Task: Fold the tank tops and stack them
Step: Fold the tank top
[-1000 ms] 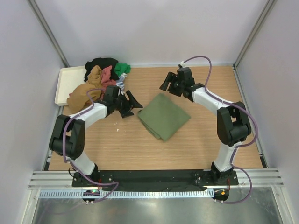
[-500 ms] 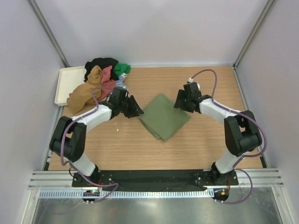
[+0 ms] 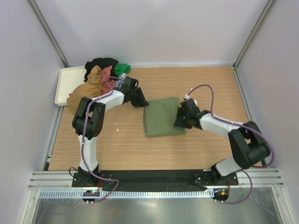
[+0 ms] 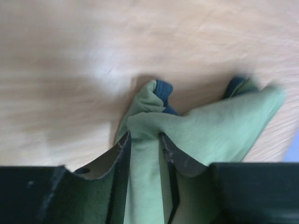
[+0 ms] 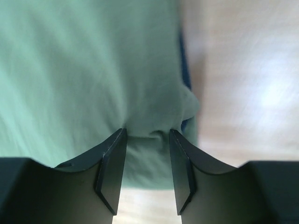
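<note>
An olive green tank top (image 3: 161, 123) lies folded into a rough square in the middle of the table. My left gripper (image 3: 141, 102) is at its far left corner, opening, with a bunch of green cloth (image 4: 219, 126) between the fingers (image 4: 122, 149); navy trim (image 4: 163, 87) shows just beyond. At the cloth's right edge my right gripper (image 3: 180, 119) is part open around a puckered fold of the same tank top (image 5: 70, 70). Other tank tops (image 3: 100, 77) in mustard, red, black and green lie heaped at the back left.
A cream tray (image 3: 63, 84) sits at the back left, under part of the heap. Grey walls close in the table on three sides. Both arm bases stand at the near edge.
Both grippers have come onto the green tank top and are less open than before. The cloth has turned from a diamond to a square and shifted slightly toward the near edge.
</note>
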`<control>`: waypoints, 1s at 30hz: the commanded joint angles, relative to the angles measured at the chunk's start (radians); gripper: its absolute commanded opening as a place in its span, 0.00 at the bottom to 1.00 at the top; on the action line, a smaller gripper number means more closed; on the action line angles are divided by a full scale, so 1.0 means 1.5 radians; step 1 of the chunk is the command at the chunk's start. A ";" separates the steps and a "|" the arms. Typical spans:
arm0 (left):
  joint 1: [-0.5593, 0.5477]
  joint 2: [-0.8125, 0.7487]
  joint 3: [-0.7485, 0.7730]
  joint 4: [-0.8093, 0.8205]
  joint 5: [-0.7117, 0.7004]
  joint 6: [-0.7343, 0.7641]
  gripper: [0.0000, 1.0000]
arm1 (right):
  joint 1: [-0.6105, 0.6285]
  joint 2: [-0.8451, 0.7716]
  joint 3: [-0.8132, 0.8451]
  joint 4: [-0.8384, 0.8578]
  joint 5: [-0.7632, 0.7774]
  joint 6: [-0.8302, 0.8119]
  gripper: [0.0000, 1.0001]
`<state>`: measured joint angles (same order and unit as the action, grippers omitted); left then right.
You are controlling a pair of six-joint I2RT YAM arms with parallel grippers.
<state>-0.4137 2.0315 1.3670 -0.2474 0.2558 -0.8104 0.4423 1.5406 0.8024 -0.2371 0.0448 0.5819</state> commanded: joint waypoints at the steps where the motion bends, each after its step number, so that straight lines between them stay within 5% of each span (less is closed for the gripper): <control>1: 0.004 0.011 0.098 -0.036 -0.002 0.042 0.32 | 0.042 -0.097 -0.066 -0.017 0.007 0.044 0.48; 6: 0.001 -0.063 0.075 -0.069 -0.029 0.057 0.52 | 0.027 -0.203 -0.051 -0.064 0.096 0.031 0.53; 10: -0.017 -0.177 0.002 -0.066 -0.045 0.056 0.54 | -0.027 -0.209 0.000 -0.046 0.042 0.007 0.48; 15: -0.079 -0.238 -0.088 0.008 0.032 0.017 0.48 | -0.063 -0.120 0.081 0.066 -0.214 0.000 0.23; 18: -0.118 -0.245 -0.106 0.036 0.055 0.000 0.45 | -0.060 -0.061 0.129 0.150 -0.283 0.023 0.10; 30: -0.153 -0.231 -0.263 0.190 0.069 -0.038 0.38 | -0.065 0.258 0.243 0.430 -0.509 0.190 0.01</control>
<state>-0.6476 1.6745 1.0210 -0.0937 0.3290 -0.8433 0.3492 1.8301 1.1027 0.2153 -0.5655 0.7601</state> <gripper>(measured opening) 0.382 0.026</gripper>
